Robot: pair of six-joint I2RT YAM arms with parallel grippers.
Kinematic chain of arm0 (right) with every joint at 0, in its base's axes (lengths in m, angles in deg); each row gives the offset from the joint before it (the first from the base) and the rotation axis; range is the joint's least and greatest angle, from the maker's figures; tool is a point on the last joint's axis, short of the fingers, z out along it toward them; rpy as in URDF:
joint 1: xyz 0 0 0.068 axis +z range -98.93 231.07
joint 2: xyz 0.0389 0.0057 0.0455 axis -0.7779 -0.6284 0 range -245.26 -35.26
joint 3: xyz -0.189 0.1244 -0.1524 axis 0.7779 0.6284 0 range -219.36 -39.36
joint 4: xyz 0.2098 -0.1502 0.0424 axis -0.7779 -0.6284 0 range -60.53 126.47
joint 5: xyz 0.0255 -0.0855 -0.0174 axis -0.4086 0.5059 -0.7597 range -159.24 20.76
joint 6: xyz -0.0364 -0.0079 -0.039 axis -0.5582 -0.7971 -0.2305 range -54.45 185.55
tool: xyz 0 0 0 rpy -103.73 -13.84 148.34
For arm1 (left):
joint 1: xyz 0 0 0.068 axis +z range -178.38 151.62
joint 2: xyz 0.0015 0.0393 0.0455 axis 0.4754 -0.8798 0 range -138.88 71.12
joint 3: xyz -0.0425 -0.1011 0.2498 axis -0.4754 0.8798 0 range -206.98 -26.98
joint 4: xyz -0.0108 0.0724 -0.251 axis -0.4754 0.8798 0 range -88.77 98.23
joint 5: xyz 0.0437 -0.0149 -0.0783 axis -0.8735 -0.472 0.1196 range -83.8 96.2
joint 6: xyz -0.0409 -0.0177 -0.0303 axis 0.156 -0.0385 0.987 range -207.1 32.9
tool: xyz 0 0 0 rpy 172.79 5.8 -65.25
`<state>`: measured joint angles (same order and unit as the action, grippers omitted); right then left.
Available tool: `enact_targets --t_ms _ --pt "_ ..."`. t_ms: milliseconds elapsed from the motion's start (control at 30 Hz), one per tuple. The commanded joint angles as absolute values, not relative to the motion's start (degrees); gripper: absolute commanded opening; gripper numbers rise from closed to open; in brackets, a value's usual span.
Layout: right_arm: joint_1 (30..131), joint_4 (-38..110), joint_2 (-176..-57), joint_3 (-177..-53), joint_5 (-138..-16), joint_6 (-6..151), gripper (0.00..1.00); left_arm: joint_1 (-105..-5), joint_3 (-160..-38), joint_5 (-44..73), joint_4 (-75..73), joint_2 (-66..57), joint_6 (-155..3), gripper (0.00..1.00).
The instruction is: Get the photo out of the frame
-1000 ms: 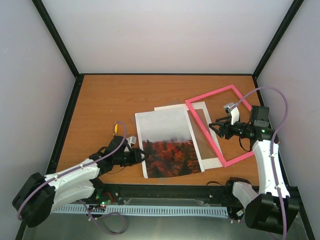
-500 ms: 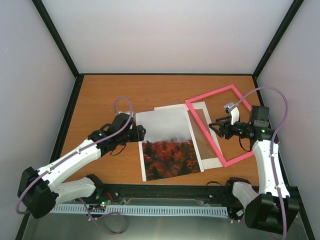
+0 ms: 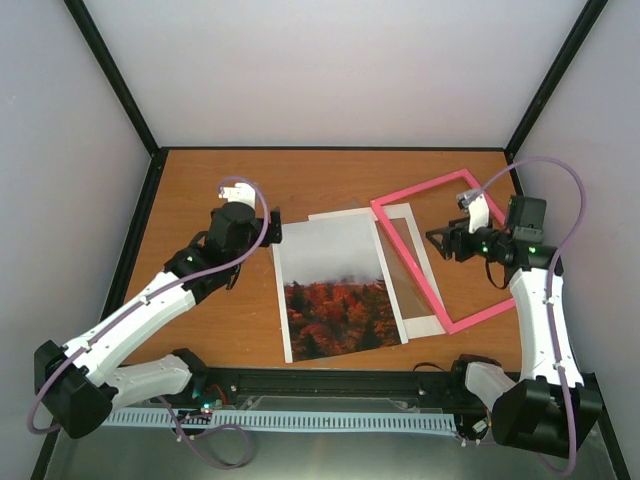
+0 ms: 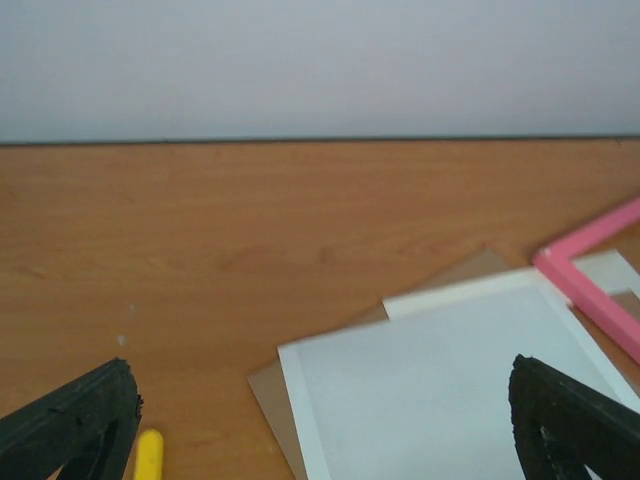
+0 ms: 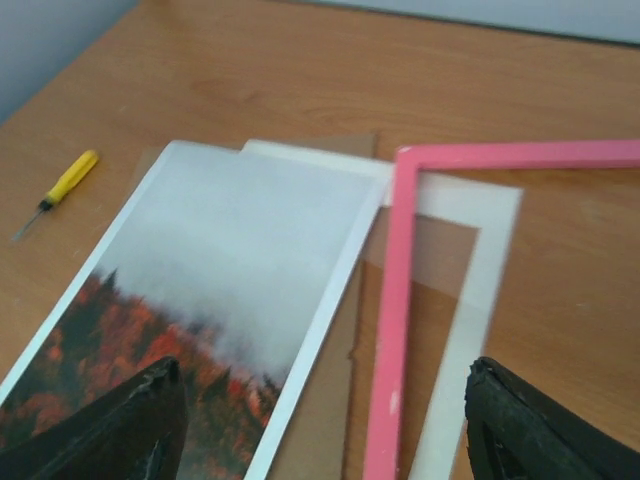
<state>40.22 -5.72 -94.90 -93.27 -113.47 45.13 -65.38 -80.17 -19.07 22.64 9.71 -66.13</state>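
The orange-brown wooden table is enclosed by 3 white walls and black corner posts. The left gripper and right gripper are set spread apart.

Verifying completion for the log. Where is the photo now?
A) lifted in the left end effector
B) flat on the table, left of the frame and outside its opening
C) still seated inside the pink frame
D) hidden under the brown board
B: the photo lies flat and face up, with the pink frame beside its right edge and none of the print inside the frame's opening.
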Motion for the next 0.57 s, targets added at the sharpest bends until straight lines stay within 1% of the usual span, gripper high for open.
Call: enact_targets --t_ms 0,33,67,100,167,233,333,533 --pt "40.01 -0.98 -95.15 -99.01 -103.59 49.47 0.78 -64.75 -82.96 -29.25 17.29 9.25 -69.15 1.00" --pt "40.05 -0.43 -95.08 -100.20 -101.79 50.47 0.84 -64.70 -85.80 -31.88 20.46 7.57 -65.86 1.00" --pt "40.05 0.10 -94.92 -101.17 -99.96 51.19 0.86 -64.76 -88.76 -34.02 24.80 5.65 -62.47 1.00" --pt "40.03 0.60 -94.82 -102.23 -97.82 51.93 0.93 -64.73 -91.63 -36.33 28.86 3.46 -59.40 1.00" --pt "40.00 1.71 -94.88 -104.33 -93.92 53.47 0.95 -64.75 -97.09 -40.30 36.83 -0.46 -53.86 1.00" --pt "40.00 2.53 -95.12 -106.21 -90.91 54.99 0.96 -64.77 -99.89 -43.09 40.32 -2.85 -52.04 1.00" --pt "40.04 3.76 -95.47 -107.28 -88.39 57.45 0.96 -64.77 -99.69 -42.81 38.02 -1.80 -54.42 1.00" --pt "40.05 5.84 -95.69 -103.42 -89.27 59.51 0.96 -64.76 -93.52 -35.42 26.12 4.63 -60.93 1.00"
